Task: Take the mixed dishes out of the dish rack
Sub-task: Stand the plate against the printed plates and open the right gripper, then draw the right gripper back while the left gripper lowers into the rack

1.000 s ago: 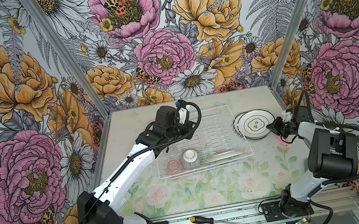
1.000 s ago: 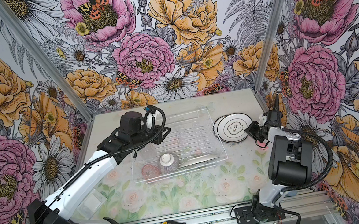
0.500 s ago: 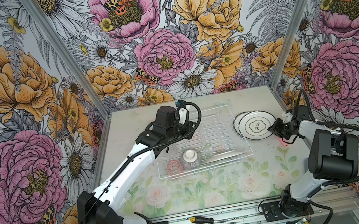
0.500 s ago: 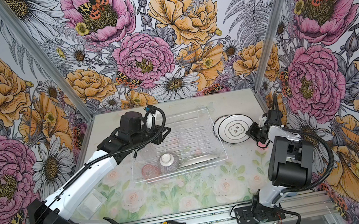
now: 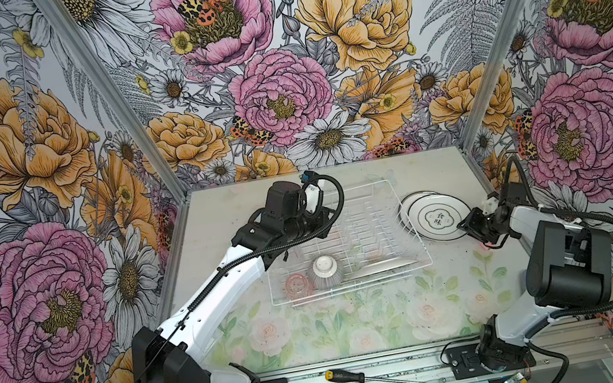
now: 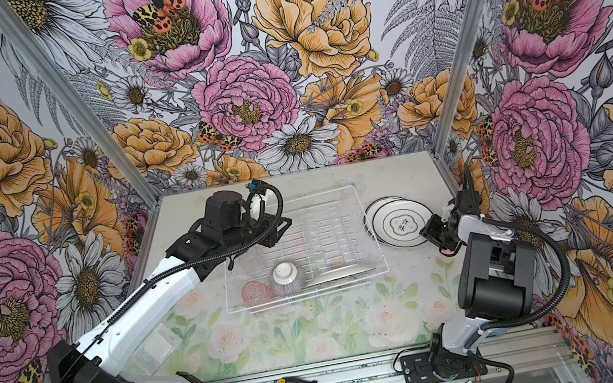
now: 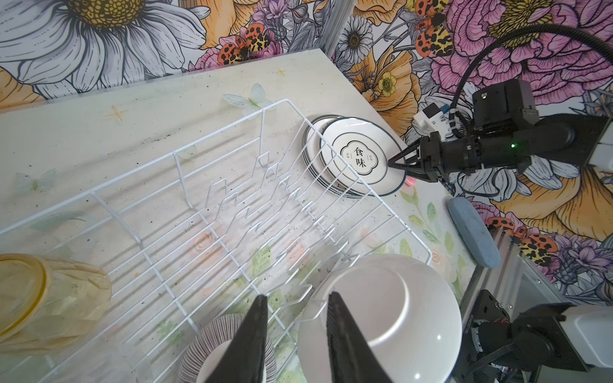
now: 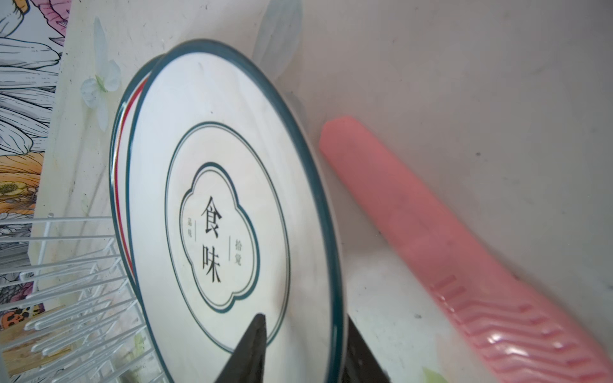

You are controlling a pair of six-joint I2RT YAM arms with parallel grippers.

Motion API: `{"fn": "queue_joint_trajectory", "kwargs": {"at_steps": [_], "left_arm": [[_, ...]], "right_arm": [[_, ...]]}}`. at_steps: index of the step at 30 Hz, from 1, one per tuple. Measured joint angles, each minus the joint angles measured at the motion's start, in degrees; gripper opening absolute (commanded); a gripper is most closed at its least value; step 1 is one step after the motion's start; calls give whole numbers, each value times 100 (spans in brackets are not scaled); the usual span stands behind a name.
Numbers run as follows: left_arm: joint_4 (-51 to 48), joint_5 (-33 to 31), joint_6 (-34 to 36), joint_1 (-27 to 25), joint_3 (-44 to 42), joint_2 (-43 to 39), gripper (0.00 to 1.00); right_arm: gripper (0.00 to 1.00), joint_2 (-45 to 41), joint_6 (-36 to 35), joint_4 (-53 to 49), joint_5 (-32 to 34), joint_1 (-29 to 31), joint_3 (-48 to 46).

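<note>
**Operator:** How is the top plate straddled, and why?

**Technician:** The top plate (image 5: 436,217) is laid flat on the plate stack (image 5: 406,200). The stack is set on the table (image 5: 361,326) just beside the right end of the dish rack (image 5: 368,220). The plate's rim is straddled by the right gripper (image 7: 390,164), with one finger over the face and one under the lip, since a flat plate offers only its edge. Whether the rim is pinched or merely bracketed cannot be told, because the contact is hidden by the rim itself in the right wrist view.

**Operator:** And the left side?

**Technician:** The left gripper (image 7: 297,295) is held above the rack with its jaws apart and nothing between them. It is pointed toward a leaning plate (image 7: 391,315), which is propped underside-out among the divider prongs and is judged the likely next pick. Also seen in the rack are an inverted bowl (image 5: 326,271) with its white foot up, a pink tumbler (image 5: 297,284) just beside it, and a yellow tumbler (image 7: 49,298). The unloading is judged partly done.

**Operator:** Surface and enclosure?

**Technician:** The table is pale and matt, with a rose print along its front; dark specks are noted under the rack. A pink bar (image 8: 464,265) lies just beside the stack, so little clearance is expected on that side. A screwdriver (image 5: 344,376) is left on the front rail. Three sides are closed by flower-patterned walls (image 5: 279,91).
</note>
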Motion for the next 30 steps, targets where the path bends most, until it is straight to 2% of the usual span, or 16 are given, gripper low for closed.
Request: {"fn": "queue_joint_trajectory", "kwargs": {"at_steps": [17, 30], "left_arm": [[0, 0, 46, 4, 0, -2, 33], [-76, -7, 107, 4, 0, -2, 34]], "right_arm": [[68, 59, -87, -107, 286, 284, 262], [78, 205, -79, -127, 619, 586, 393]]}}
